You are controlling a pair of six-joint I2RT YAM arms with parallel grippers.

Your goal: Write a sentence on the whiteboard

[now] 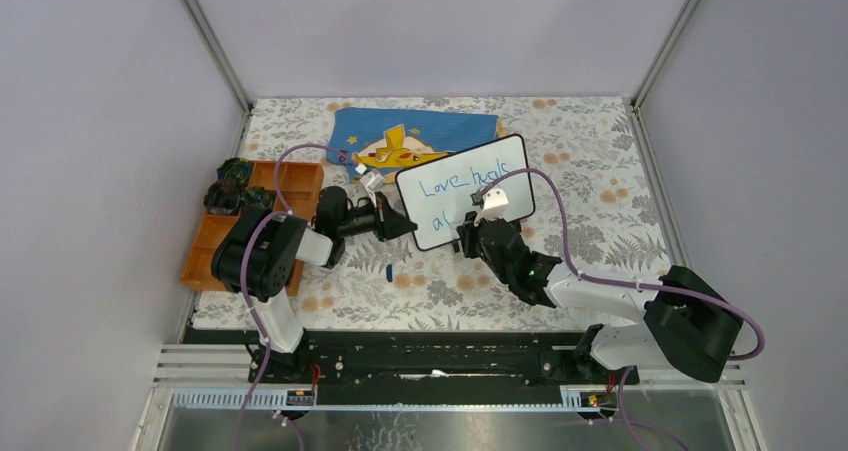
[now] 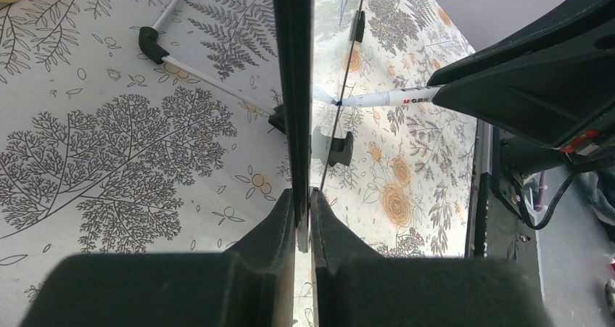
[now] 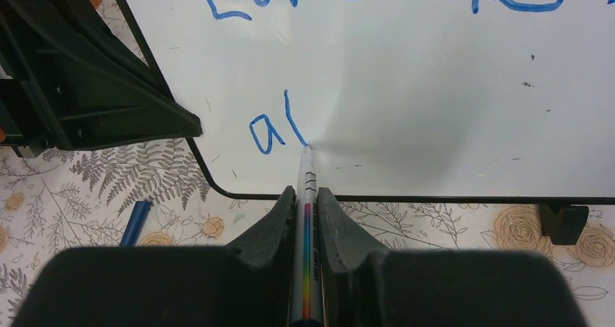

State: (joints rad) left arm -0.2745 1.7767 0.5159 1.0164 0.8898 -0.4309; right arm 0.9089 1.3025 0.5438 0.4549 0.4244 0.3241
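Handwriting (image 1: pixel 462 183) in thin blue ink reads "Love heals" above "al" on the small glossy white, black-rimmed whiteboard (image 3: pixel 435 109), which sits mid-table on the floral cloth. The left gripper (image 2: pixel 302 196) pinches the board's left edge. The right gripper (image 3: pixel 306 193) clamps a white rainbow-striped marker pen (image 3: pixel 308 173), tip touching the board beside the "l".
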